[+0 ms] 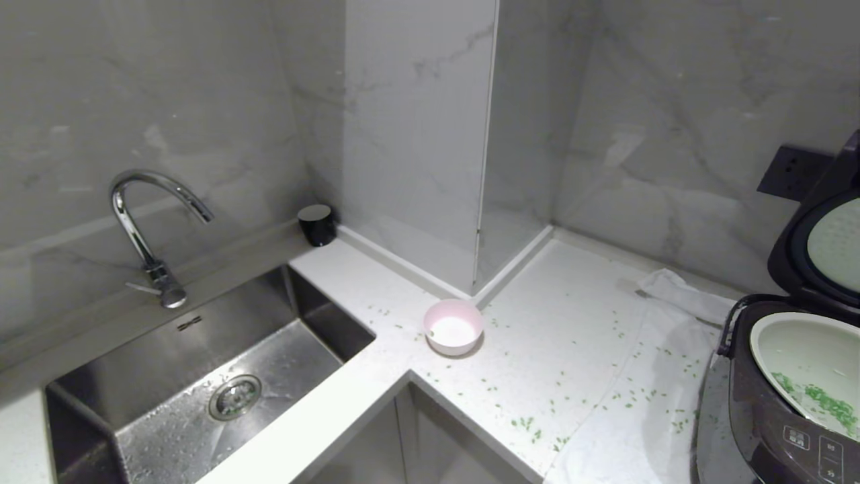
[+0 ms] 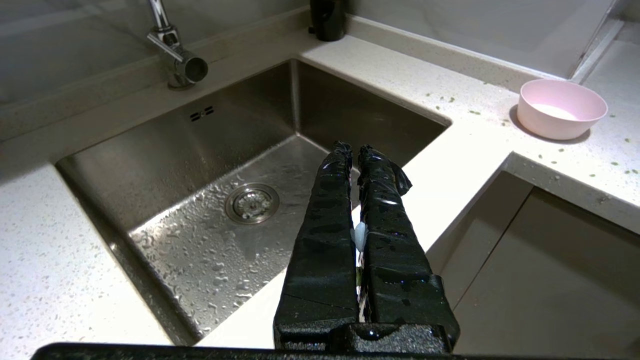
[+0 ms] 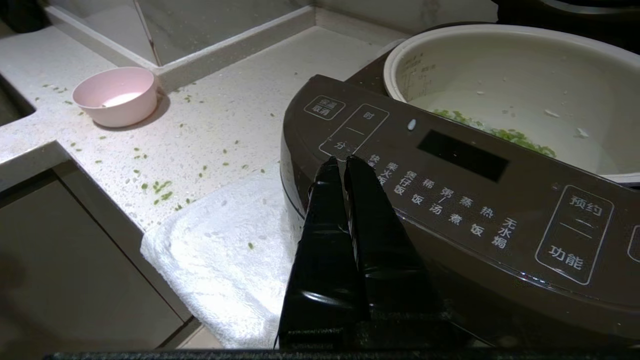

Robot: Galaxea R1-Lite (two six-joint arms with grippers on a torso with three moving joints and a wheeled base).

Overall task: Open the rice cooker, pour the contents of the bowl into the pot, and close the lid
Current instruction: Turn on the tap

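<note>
Pink bowl [image 1: 453, 326] upright on counter; rice cooker [image 1: 779, 396] lid [image 1: 823, 245] open.

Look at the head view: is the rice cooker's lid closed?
No, the lid stands raised behind the rice cooker, leaving the pot uncovered.

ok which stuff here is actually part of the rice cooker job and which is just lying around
Part of the job:
- rice cooker, lid raised
- pot with green bits inside
- pink bowl, upright on the counter

Just lying about:
- sink and tap
- black cup
- white towel
- spilled green bits on the counter
</note>
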